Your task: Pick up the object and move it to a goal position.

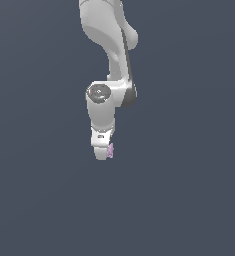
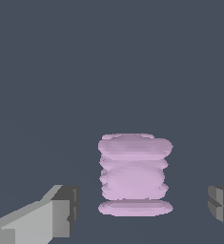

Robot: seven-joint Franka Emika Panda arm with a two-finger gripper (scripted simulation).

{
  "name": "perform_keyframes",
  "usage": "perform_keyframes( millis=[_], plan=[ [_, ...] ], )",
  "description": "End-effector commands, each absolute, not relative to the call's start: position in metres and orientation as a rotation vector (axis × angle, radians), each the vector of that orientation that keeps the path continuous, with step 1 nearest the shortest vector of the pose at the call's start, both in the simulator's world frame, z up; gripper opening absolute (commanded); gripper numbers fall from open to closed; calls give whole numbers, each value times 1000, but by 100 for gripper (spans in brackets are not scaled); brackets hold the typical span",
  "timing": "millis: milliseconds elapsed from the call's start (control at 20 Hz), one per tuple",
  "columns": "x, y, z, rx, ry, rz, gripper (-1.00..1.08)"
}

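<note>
The object (image 2: 134,174) is a small pale pink-purple lumpy block with ridged, bumpy sides. In the wrist view it stands between the two grey fingertips of my gripper (image 2: 143,208), with a clear gap on each side, so the gripper is open around it and not touching it. In the exterior view the white gripper (image 1: 103,154) points down at the end of the arm, and only a sliver of the object (image 1: 110,150) peeks out at its edge toward the exterior view's right. The rest of the block is hidden behind the hand.
A plain dark grey-blue surface (image 1: 189,200) fills both views. The white arm (image 1: 109,55) comes down from the top of the exterior view. No other thing shows.
</note>
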State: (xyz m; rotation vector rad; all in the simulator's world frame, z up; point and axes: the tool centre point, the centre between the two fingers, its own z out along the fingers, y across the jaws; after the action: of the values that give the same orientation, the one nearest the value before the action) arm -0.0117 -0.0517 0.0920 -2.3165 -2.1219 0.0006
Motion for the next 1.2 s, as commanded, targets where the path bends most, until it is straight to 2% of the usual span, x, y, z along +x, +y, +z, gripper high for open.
perform_keyframes(
  millis=[0, 900, 950, 1150],
  plan=[
    [-12, -52, 92, -2309, -2131, 0, 100],
    [-12, -52, 42, -2308, -2131, 0, 100],
    [-12, -52, 42, -2308, -2131, 0, -100],
    [-12, -52, 42, -2308, -2131, 0, -100]
  ],
)
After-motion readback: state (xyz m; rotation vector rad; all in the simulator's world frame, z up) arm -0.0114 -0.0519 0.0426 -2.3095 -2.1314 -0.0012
